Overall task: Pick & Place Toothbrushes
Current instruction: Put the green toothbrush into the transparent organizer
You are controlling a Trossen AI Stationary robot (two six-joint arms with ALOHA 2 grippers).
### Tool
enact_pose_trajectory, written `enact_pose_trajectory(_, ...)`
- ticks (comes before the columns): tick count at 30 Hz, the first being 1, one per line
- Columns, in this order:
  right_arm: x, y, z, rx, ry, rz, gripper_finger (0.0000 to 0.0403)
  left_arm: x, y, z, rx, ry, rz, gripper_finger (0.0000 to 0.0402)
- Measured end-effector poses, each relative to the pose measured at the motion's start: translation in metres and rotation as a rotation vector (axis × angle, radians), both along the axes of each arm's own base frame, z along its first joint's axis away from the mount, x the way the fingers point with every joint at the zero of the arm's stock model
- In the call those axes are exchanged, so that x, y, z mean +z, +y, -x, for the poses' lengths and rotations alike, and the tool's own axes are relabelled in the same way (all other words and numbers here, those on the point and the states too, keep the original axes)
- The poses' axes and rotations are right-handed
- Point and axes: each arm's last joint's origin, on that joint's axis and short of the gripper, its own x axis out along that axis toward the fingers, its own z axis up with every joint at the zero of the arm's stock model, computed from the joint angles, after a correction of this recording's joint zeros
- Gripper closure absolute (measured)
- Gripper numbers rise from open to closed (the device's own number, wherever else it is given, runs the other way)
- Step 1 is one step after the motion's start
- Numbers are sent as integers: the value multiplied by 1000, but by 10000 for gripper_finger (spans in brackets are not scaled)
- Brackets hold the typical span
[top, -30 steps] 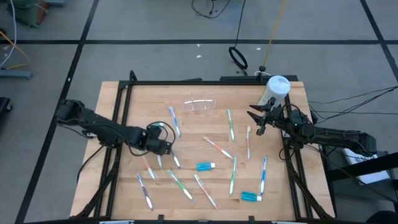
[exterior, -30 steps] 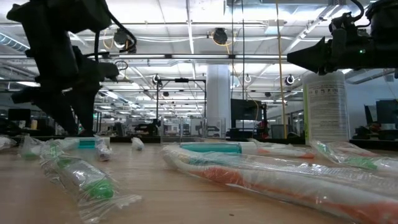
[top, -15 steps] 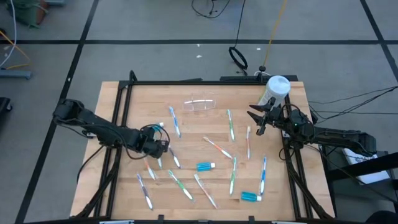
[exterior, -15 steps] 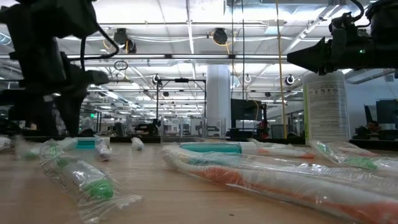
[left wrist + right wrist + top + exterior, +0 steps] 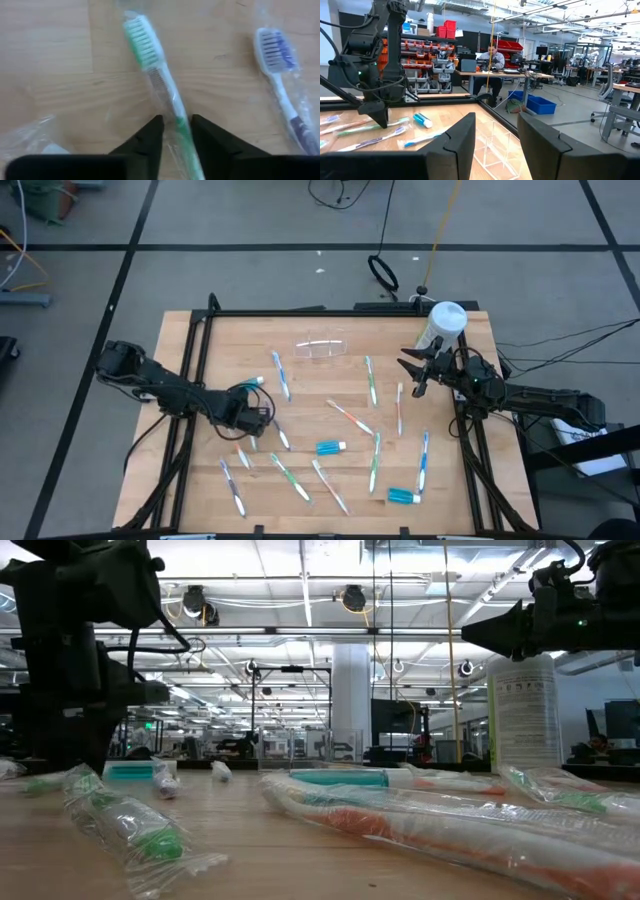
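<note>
Several wrapped toothbrushes [image 5: 372, 382] lie scattered flat on the wooden table [image 5: 200, 380]. My left gripper [image 5: 252, 423] is low over the table's left half and points down. In the left wrist view its open fingers [image 5: 177, 136] stand on either side of the handle of a green toothbrush [image 5: 148, 52] in clear wrap. A purple-handled toothbrush [image 5: 281, 95] lies beside it. My right gripper [image 5: 412, 376] is open and empty, in the air at the far right beside a white bottle [image 5: 446, 323]. My left gripper's fingers come from above and stand across the green toothbrush's handle [image 5: 176, 119], one on each side. The toothbrush lies flat on the table. I cannot tell whether the fingers touch the handle or its wrap.
A clear plastic box [image 5: 322, 348] stands at the far middle of the table. Three short blue tubes [image 5: 331, 447] [image 5: 404, 496] lie among the toothbrushes. A black frame [image 5: 300, 311] runs along the table's edges. A person sits at a desk in the room beyond [image 5: 491, 56].
My left gripper has moved a little toward the table's left edge and gone down to the tabletop over the toothbrushes there. My right arm has kept still.
</note>
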Motion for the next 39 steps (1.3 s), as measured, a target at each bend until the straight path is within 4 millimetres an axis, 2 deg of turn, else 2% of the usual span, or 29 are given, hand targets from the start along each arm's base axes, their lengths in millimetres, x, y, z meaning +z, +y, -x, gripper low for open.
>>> enact_pose_trajectory(6,0,0,0,-1,0,-1,261,2,2,3,3,2,-39,387)
enact_pose_trajectory(10,0,0,0,-1,2,2,261,13,7,6,-26,-35,-170,377)
enact_pose_trajectory(14,0,0,0,-1,2,2,261,44,10,3,-70,-183,-304,366)
enact_pose_trajectory(20,-3,0,-1,2,25,-12,261,95,25,-10,-181,-370,-739,393)
enact_pose_trajectory(23,-2,0,0,2,23,-12,261,115,37,-23,-191,-390,-944,387)
enact_pose_trajectory(27,-2,0,0,2,22,-12,261,133,59,-44,-280,-364,-1085,360)
enact_pose_trajectory(30,-2,0,0,2,22,-12,261,136,78,-61,-396,-389,-1135,354)
enact_pose_trajectory(33,-2,0,0,2,21,-12,261,133,98,-77,-438,-429,-1188,364)
enact_pose_trajectory(39,-2,0,0,2,14,-9,261,101,137,-101,-355,-334,-1280,393)
